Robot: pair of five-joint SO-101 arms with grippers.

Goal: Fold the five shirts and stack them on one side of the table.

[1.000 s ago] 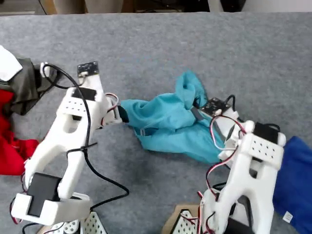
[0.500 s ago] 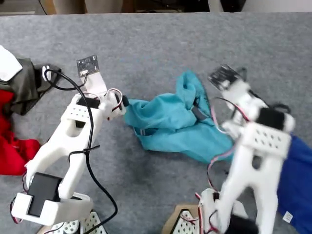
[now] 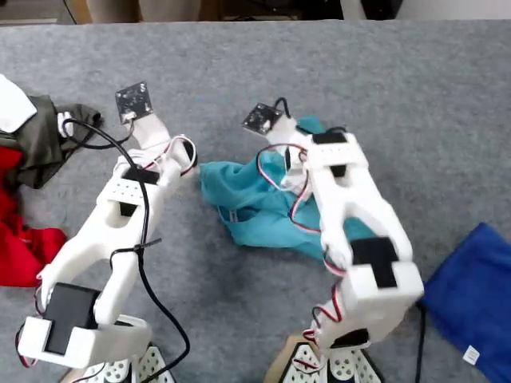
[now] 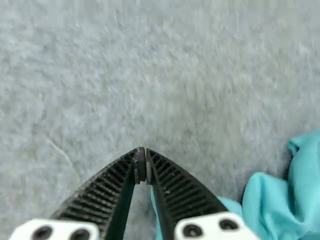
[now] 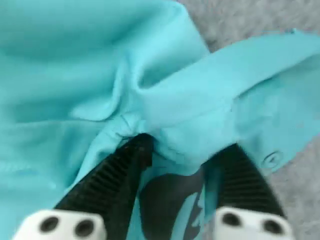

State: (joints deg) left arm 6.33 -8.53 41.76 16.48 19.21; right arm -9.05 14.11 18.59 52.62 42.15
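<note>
five shirts were counted on the one bench (image 3: 383,72): one teal shirt (image 3: 239,199), one blue shirt (image 3: 471,295), one red shirt (image 3: 12,235), one dark olive shirt (image 3: 38,148) and one white shirt (image 3: 9,108). two arms were counted, one left arm (image 3: 120,211) and one right arm (image 3: 351,199).

Left arm (image 3: 120,211) — extended forward, low; left pincer (image 4: 141,167), jaws meeting at the tips. Right arm (image 3: 351,199) — angled toward its neighbour; right pincer (image 5: 186,150), jaws spread apart.

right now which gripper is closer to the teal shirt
Right. The right gripper is open, down in the folds of the teal shirt; the left gripper is shut over the table, beside the shirt's edge.
</note>
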